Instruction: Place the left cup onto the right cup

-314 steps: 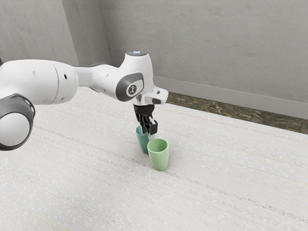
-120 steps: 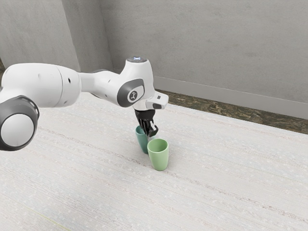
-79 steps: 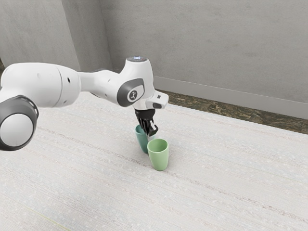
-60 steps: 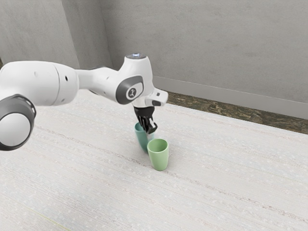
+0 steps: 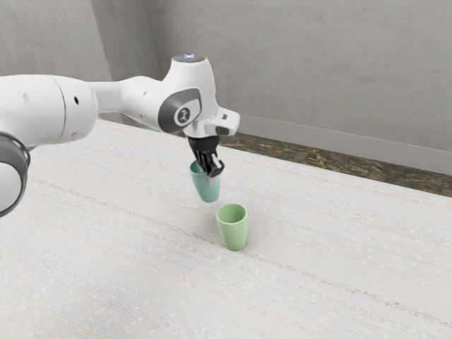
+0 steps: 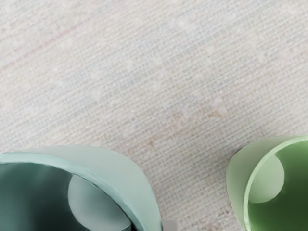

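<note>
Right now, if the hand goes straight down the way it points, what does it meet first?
Most likely the table, touched first by the base of the teal cup that the hand holds. The green cup seems to stand beside that line, but depth is unclear.

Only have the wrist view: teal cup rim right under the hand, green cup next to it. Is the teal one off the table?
Observer: Yes. In the exterior view the teal cup hangs from the gripper, which is shut on its rim, and there is a clear gap between its base and the table.
Operator: Is it over the green cup yet?
Observer: No. The green cup stands upright on the table, lower than the teal cup and off to the exterior view's right of it, so the two are not lined up.
</note>
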### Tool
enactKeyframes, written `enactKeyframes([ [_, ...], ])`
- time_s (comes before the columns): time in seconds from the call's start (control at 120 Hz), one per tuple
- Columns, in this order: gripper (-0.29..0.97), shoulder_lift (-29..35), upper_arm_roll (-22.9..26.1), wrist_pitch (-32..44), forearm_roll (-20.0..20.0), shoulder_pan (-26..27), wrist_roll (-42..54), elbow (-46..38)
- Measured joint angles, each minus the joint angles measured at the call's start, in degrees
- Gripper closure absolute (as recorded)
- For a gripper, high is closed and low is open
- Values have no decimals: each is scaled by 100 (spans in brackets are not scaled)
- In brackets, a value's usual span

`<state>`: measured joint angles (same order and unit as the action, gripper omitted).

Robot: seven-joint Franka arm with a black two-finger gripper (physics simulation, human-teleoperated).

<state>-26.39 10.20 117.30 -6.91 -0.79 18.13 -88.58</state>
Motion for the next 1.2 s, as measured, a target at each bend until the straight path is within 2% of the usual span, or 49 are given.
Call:
enactKeyframes([
  [0.667, 78, 362, 124, -296, 11, 35, -66, 16],
  [1.2, 78, 454, 575, -468, -128, 53, -384, 10],
])
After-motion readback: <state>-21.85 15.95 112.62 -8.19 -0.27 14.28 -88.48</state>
